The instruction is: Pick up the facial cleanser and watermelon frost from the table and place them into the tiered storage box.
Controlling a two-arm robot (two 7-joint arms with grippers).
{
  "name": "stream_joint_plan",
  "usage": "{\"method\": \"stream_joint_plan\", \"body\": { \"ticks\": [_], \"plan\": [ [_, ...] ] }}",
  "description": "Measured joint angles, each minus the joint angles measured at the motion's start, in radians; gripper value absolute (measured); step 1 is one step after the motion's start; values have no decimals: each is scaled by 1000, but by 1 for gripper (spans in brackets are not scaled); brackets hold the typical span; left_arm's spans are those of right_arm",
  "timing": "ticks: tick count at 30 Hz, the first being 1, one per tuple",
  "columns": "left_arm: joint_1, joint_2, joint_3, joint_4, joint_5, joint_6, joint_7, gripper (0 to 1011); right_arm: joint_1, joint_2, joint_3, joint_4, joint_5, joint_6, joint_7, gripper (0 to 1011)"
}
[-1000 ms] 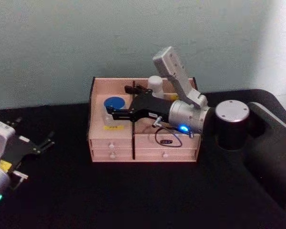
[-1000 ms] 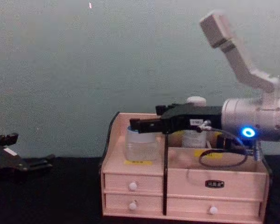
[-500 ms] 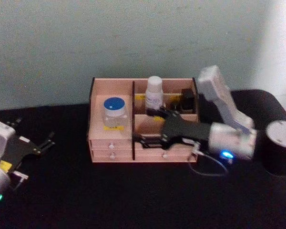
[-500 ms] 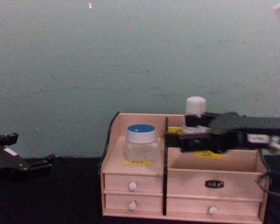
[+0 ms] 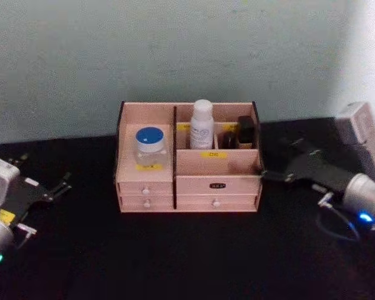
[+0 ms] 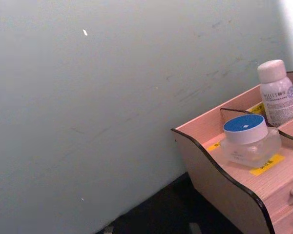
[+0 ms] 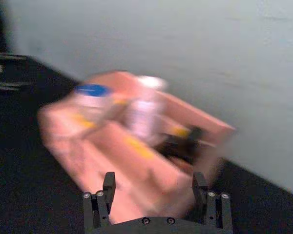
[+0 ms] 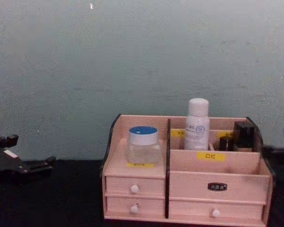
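Right hand [image 5: 270,175]: moving quickly well above the bench [image 5: 187,250], just beside the right end of the storage box [image 5: 187,181]; its fingers [image 7: 109,187] are standing wide apart with nothing between them, as the right wrist view shows.
Storage box: standing straight ahead of the right hand's open fingers, pink wood with dark side edges, yellow labels and small white-knobbed drawers [image 8: 134,189] along its front.
White bottle [image 5: 201,124]: standing upright in a rear compartment of the box, beyond a dark divider [image 5: 174,156] as seen from the left hand, well past the right hand's fingertips.
Jar with blue lid [image 5: 150,145]: sitting upright on the box's left step above a yellow label, on the far side of the box from the right hand.
Small dark items [image 5: 245,132]: standing in the rear right compartment, the part of the box nearest the right hand.
Left hand [image 5: 47,190]: resting low at the bench's left edge, well apart from the box, its dark fingers spread and empty.
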Motion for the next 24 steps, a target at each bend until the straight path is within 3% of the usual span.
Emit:
{"method": "stream_joint_plan", "body": {
  "ticks": [4, 5, 11, 18, 24],
  "plan": [
    [0, 0, 0, 0, 0, 0, 0, 1001, -38, -31, 60, 3, -50, -1, -162, 1002],
    [0, 0, 0, 0, 0, 0, 0, 1001, -43, -51, 75, 17, -73, 0, -226, 1003],
    [0, 0, 0, 0, 0, 0, 0, 1001, -24, -125, 83, 97, -163, 9, -379, 1002],
    [0, 0, 0, 0, 0, 0, 0, 1001, 10, -190, 42, 197, -256, -9, -446, 1002],
    [0, 0, 0, 0, 0, 0, 0, 1001, 28, -221, 39, 247, -274, -12, -447, 1002]
  ]
}}
